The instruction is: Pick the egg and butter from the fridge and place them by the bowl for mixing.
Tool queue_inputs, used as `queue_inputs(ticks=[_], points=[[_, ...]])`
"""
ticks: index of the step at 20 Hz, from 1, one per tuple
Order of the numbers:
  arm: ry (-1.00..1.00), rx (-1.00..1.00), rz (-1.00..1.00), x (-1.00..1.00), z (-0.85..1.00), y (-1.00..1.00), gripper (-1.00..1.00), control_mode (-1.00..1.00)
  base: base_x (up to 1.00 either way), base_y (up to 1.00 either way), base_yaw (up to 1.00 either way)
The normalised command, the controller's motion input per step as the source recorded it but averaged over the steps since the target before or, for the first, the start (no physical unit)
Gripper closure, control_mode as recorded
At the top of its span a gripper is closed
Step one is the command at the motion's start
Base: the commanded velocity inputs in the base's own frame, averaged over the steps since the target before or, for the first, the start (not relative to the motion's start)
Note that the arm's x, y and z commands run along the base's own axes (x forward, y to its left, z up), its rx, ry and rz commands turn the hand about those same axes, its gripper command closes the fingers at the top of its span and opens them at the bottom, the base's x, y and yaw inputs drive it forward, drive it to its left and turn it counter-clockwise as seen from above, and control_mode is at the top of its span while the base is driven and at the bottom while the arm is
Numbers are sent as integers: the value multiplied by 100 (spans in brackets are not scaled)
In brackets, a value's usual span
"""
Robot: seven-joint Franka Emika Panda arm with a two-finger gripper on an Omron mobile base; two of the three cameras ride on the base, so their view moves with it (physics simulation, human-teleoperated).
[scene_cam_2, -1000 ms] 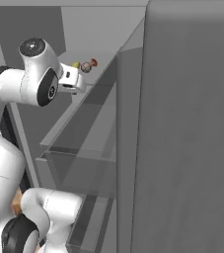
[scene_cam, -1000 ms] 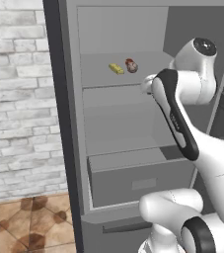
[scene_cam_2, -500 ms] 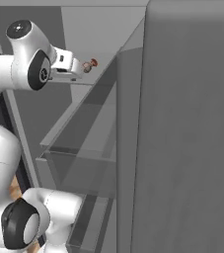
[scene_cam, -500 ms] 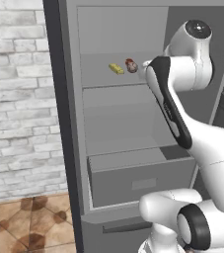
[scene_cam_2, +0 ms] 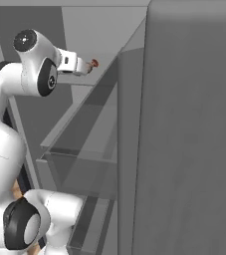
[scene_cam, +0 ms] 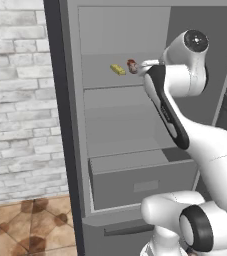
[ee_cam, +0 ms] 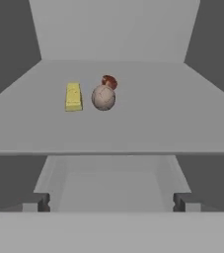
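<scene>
The hand is hovering at the fridge's upper shelf, fingers spread wide and holding nothing. The egg is lying just beside the butter on that shelf, ahead of the hand.

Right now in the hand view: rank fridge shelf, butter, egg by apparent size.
1. Flat grey fridge shelf, by far.
2-3. Small yellow rectangular butter stick and pale grey-beige, reddish-brown-patched oval egg: too alike to rank.

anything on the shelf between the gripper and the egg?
No. In the hand view the egg lies ahead on the fridge shelf, butter beside it. The stretch from the open gripper to the egg is bare grey shelf.
</scene>
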Motion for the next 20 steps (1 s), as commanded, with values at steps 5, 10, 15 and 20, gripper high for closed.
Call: queue_inputs(ticks=[5,10,15,20], points=[[2,0,0,49,0,0,-100,-100,0,0,0],[4,0,0,64,0,0,-100,-100,0,0,0],[1,0,0,68,-1,0,-100,-100,0,0,0],[0,0,2,52,-10,0,-100,-100,0,0,0]])
